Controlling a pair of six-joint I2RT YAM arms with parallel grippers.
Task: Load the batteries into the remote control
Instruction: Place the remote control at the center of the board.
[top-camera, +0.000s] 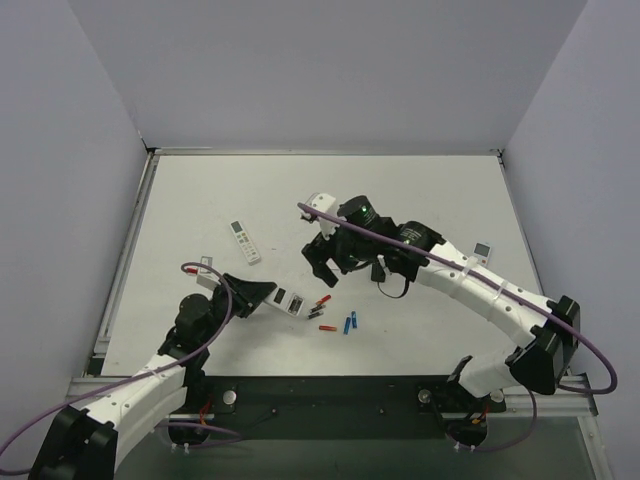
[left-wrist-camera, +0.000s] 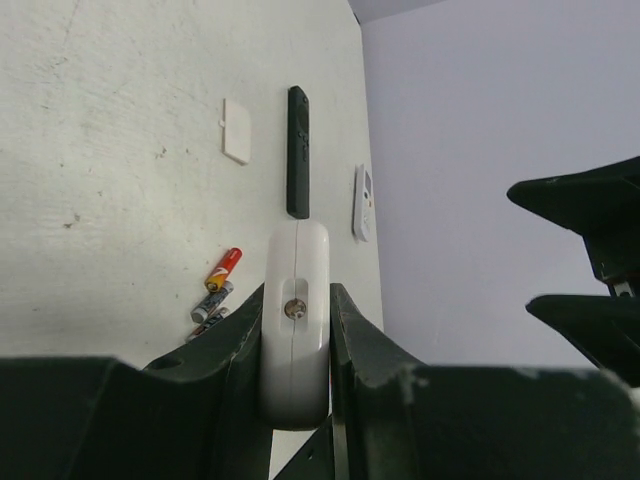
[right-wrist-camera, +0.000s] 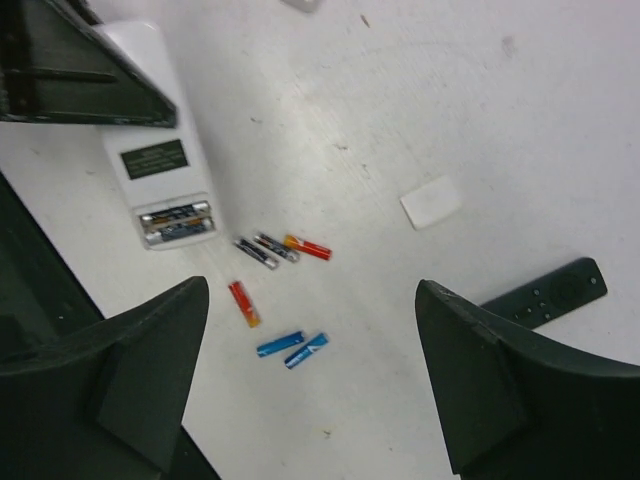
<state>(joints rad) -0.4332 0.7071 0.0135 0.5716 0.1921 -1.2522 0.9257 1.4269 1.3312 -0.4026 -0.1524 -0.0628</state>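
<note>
My left gripper (left-wrist-camera: 297, 310) is shut on the sides of the remote control (left-wrist-camera: 296, 300), a short white body held back-up above the table (top-camera: 288, 300). In the right wrist view its back (right-wrist-camera: 155, 160) shows a dark label and an uncovered battery bay (right-wrist-camera: 178, 222) with two batteries in it. Loose batteries lie just right of it: two dark ones (right-wrist-camera: 256, 252), an orange-red one (right-wrist-camera: 308, 247), a red one (right-wrist-camera: 243, 303) and two blue ones (right-wrist-camera: 292, 347). My right gripper (right-wrist-camera: 312, 290) hangs open above them with nothing between its fingers (top-camera: 325, 268).
A small white cover plate (right-wrist-camera: 432, 200) and a black remote (right-wrist-camera: 545, 293) lie beyond the batteries. A slim white remote with grey buttons (top-camera: 245, 241) lies at the centre left. Another small white device (top-camera: 483, 250) sits at the right.
</note>
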